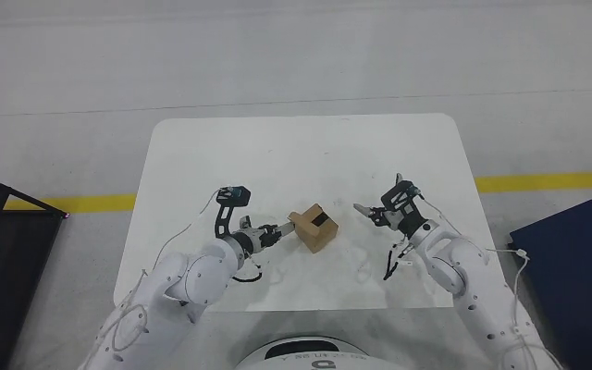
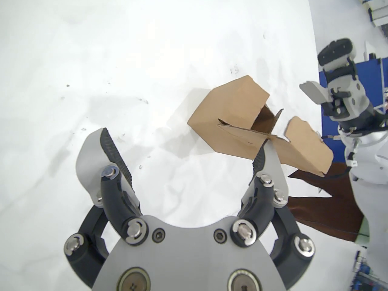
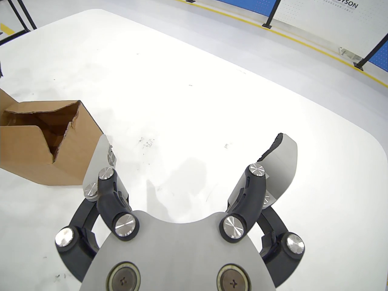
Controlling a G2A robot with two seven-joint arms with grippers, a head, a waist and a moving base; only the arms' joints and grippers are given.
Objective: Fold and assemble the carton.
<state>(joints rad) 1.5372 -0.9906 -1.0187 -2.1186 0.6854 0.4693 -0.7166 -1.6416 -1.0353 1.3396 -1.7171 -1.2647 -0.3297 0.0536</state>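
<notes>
Carton: brown cardboard, partly assembled, resting on the table around its middle, turned at an angle to the table's edges. One end is open and the dark inside shows. Its flaps are unfolded, and one broad flap juts outward on the side toward the left gripper. The flap edges at the opening look ragged. Left gripper: just beside the carton, on the side away from the open end, with its fingers spread wide and holding nothing. One fingertip sits at the lower edge of a carton flap and appears to touch it. The other finger stands well off the carton over bare table. Right gripper: near the carton on the opposite side, facing the open end, with its fingers likewise parted and nothing between them. The top view shows a gap of bare table between it and the carton. Table: white, rounded corners, with the carton between the two grippers.
</notes>
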